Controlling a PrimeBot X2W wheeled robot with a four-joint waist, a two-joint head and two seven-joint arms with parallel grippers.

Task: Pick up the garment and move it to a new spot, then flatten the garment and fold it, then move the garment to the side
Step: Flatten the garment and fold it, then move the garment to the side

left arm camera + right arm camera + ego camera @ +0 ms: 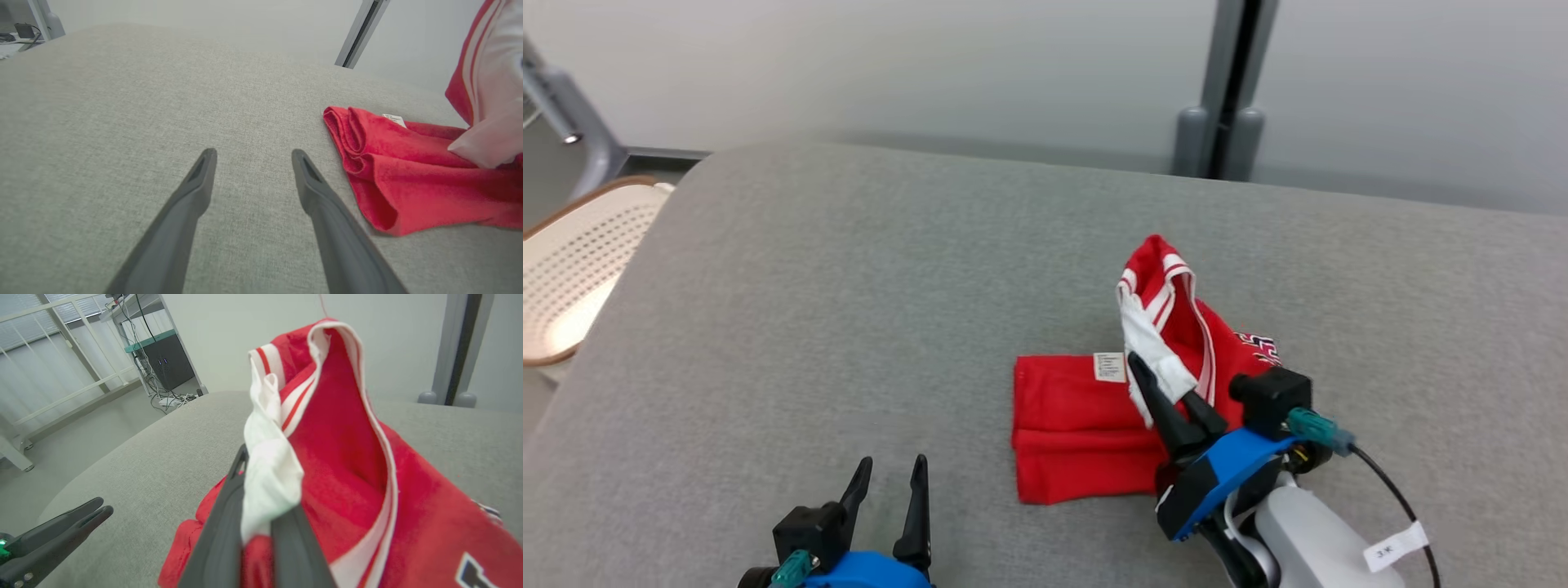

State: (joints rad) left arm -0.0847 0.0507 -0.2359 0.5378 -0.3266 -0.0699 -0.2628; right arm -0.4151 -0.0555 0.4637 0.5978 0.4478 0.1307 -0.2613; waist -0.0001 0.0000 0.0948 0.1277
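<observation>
A red garment (pixel 1078 425) with white and red striped trim lies partly folded on the grey cushioned surface (pixel 849 310), right of centre. My right gripper (pixel 1168 392) is shut on the garment's white fabric and holds that part lifted, so the trim (pixel 318 375) stands up above the folded red layers (pixel 408 175). The white cloth (pixel 269 477) is pinched between the two dark fingers. My left gripper (pixel 890 490) is open at the lower left, resting just above the surface with nothing between its fingers (pixel 192 192), a short way left of the garment's folded edge.
A perforated cream basket stands off the surface's left edge. A grey post (pixel 1225 90) rises behind the far edge. Bare grey surface spreads left and behind the garment. In the right wrist view a railing and a cabinet (pixel 167 355) stand beyond.
</observation>
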